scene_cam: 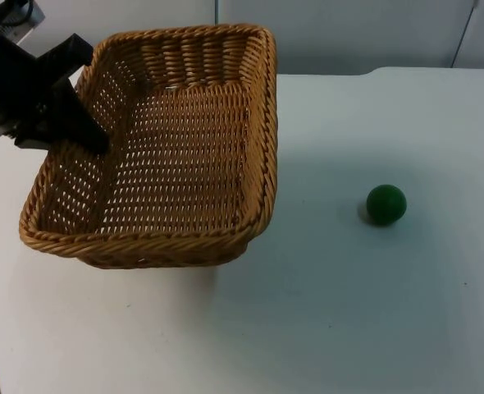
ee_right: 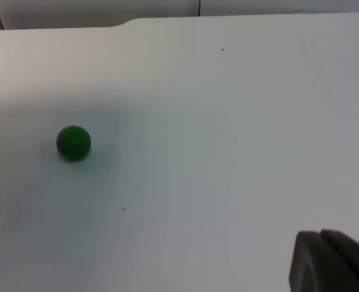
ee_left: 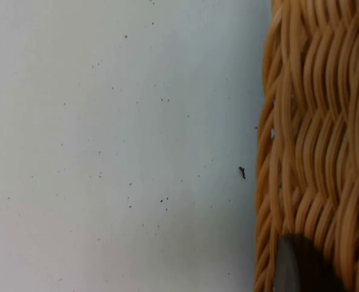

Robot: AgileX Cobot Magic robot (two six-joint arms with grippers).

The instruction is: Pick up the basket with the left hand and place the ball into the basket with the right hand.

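Bright, even overhead light; the basket [scene_cam: 168, 148] throws a soft shadow rightward toward the ball [scene_cam: 386, 204]. Wicker up close looks blurred.

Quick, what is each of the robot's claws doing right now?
Left gripper: shut on the wicker basket's left rim, holding it tilted.
Right gripper: shut on nothing; it waits away from the green ball.

A robot test station in a lab: a plain white bench [scene_cam: 349, 312] runs back to a grey partition wall [scene_cam: 365, 33], with nothing homely around it. On it sit just a wicker basket [scene_cam: 184, 238] and a green ball [scene_cam: 386, 204], and a black robot arm [scene_cam: 29, 90] reaches in over the basket's rim.
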